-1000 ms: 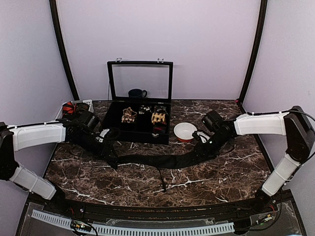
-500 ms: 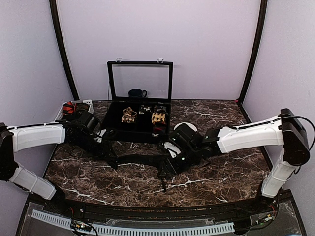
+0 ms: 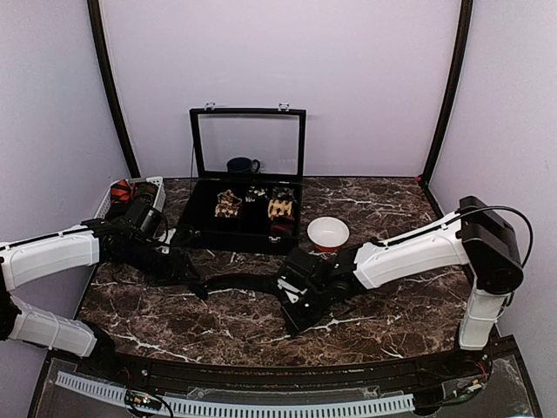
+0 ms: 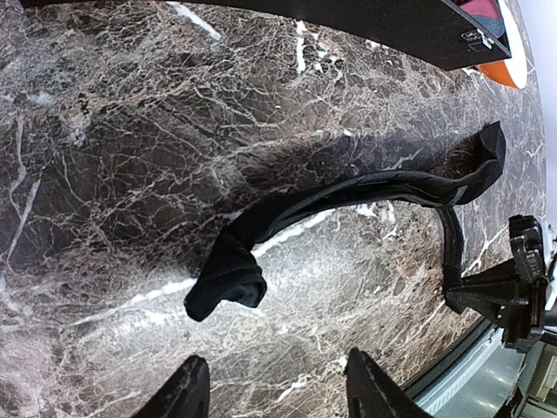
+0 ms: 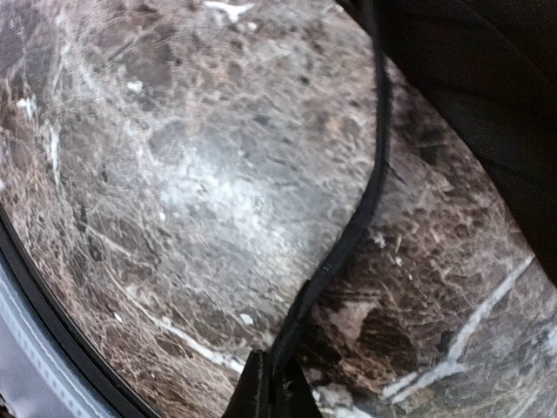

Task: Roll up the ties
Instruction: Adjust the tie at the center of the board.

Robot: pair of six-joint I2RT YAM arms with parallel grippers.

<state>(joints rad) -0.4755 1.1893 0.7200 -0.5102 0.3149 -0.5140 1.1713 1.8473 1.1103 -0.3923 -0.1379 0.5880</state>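
Dark marble tabletop (image 3: 400,300), black tie (image 3: 239,280) stretched side to side across the middle

Its long axis is laid roughly left-to-right between the two arms, and the bunched-up end is found just ahead of the left gripper (image 4: 277,394), whose fingers (image 4: 190,392) are spread wide with nothing held between them. The narrow strip at the other end is pinched tight in the right gripper (image 5: 268,390), down near the table's front edge. So the crumpled end is reached more easily by the left arm, tbh, and a short push forward would probably be needed before any rolling could be started from there.
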